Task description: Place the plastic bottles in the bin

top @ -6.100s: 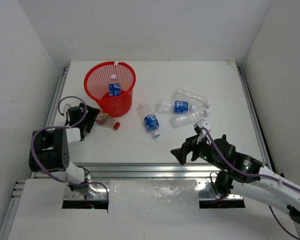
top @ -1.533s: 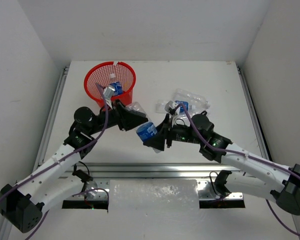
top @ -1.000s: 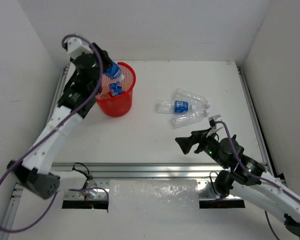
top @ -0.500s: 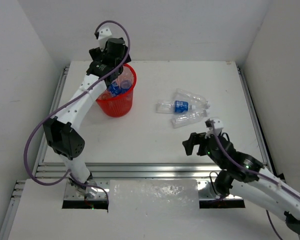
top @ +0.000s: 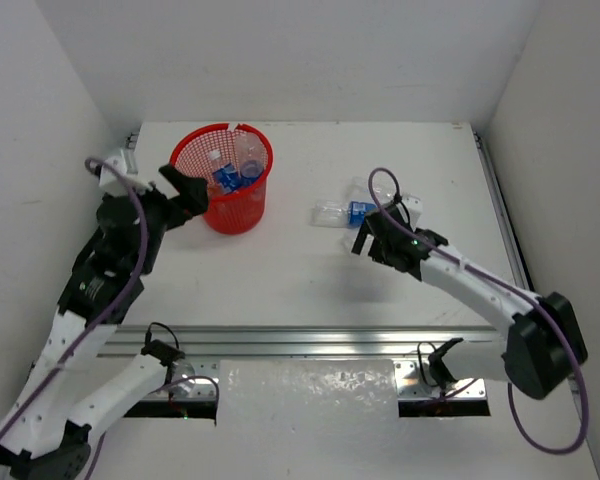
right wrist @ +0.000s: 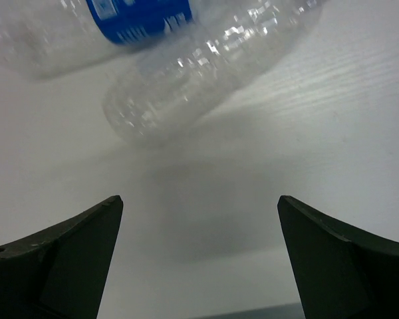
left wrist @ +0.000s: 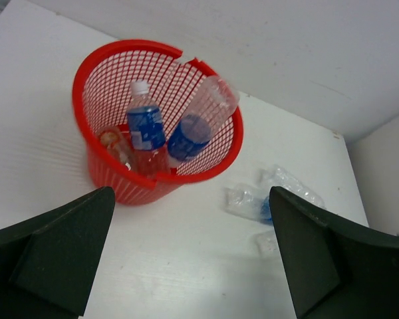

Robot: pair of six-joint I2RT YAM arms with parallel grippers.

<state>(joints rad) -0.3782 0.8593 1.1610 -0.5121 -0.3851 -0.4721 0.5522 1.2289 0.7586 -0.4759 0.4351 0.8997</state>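
Now left end effector (top: 187,190) withdrawn, empty; blue-labelled bottle (left wrist: 194,125) inside bin (top: 230,212).

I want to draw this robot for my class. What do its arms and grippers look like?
The left arm and right arm have smooth white tube-shaped links and chunky black joints. A thin purple cable loops along each one. The left gripper and right gripper are dark, nearly black, each with two flat wedge-shaped fingers.

A white table (top: 310,285) stands between plain white walls (top: 310,60). Along its near edge runs a metal rail (top: 320,338), and just beside it lies a frosted pale sheet (top: 305,395).
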